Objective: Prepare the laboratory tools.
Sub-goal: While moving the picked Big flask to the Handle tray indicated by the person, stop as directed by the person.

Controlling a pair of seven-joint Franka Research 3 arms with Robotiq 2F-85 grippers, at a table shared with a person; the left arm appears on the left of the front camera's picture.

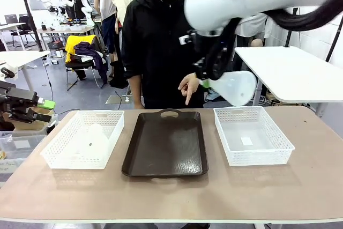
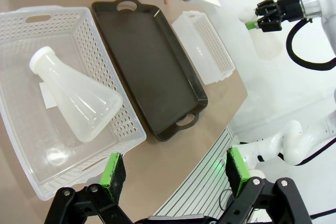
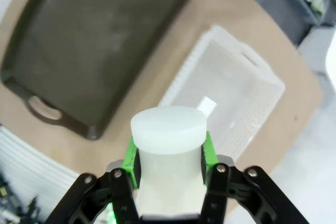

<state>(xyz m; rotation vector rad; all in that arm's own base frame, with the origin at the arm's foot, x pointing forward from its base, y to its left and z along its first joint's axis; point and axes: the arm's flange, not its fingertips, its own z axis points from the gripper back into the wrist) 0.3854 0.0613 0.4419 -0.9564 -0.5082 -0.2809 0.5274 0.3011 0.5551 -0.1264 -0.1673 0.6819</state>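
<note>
the work looks under way, with nothing set down yet. the right gripper [image 3: 168, 157] is clamped on the neck of 1 erlenmeyer flask [image 1: 236, 87] and holds it in the air, tilted, above the far side of the desk [image 1: 171, 197], over the gap between the dark tray [image 1: 166, 146] and the right mesh basket [image 1: 260, 157]. that basket holds no flask, just a small white slip. the tray, at the middle of the desk, is bare. a person's hand [image 1: 188, 87] points down at its far edge, so the tray is probably where the flasks go. the 2nd flask [image 2: 79, 103] lies on its side in the left mesh basket [image 2: 16, 145], near the desk's left edge. the left gripper [image 2: 174, 171] hangs above that edge, jaws wide apart and holding nothing. left to do, as i judge it: place the held flask, then fetch the other.
</note>
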